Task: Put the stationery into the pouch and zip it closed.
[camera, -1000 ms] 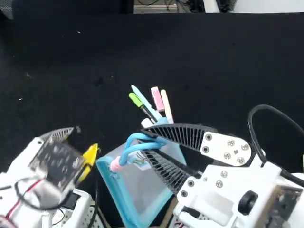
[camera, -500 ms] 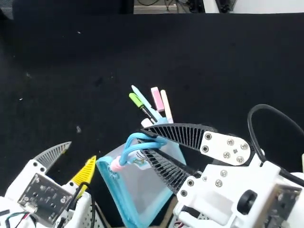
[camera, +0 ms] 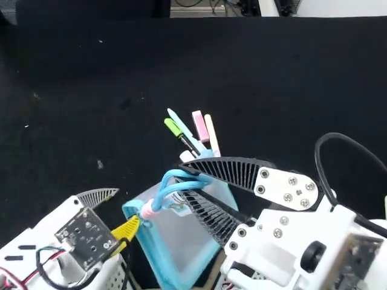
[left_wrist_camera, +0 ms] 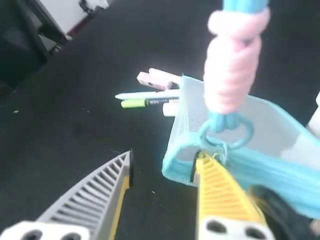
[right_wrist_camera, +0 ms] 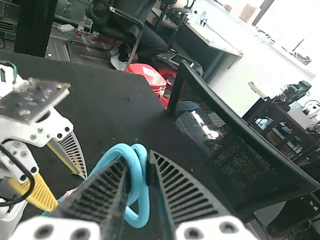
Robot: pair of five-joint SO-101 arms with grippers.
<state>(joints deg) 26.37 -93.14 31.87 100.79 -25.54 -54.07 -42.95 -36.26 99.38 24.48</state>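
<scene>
The right gripper (camera: 184,178) is clamped on the blue cord (camera: 166,181), propping the pouch (camera: 181,241) up from the worktop (camera: 91,90), probably to steady it for zipping (the pens (camera: 192,130) lie just at its mouth). The left gripper (left_wrist_camera: 164,159), jaws apart, has swung in to the pouch's corner.

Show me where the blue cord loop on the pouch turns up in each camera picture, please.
High view: the blue cord loop sits low of centre, pinched by the right end effector over the pouch.
Left wrist view: its strands leave the pink knot.
Right wrist view: it is clamped between the black fingers.
Shared landmark: the left end effector, by its yellow finger.
</scene>
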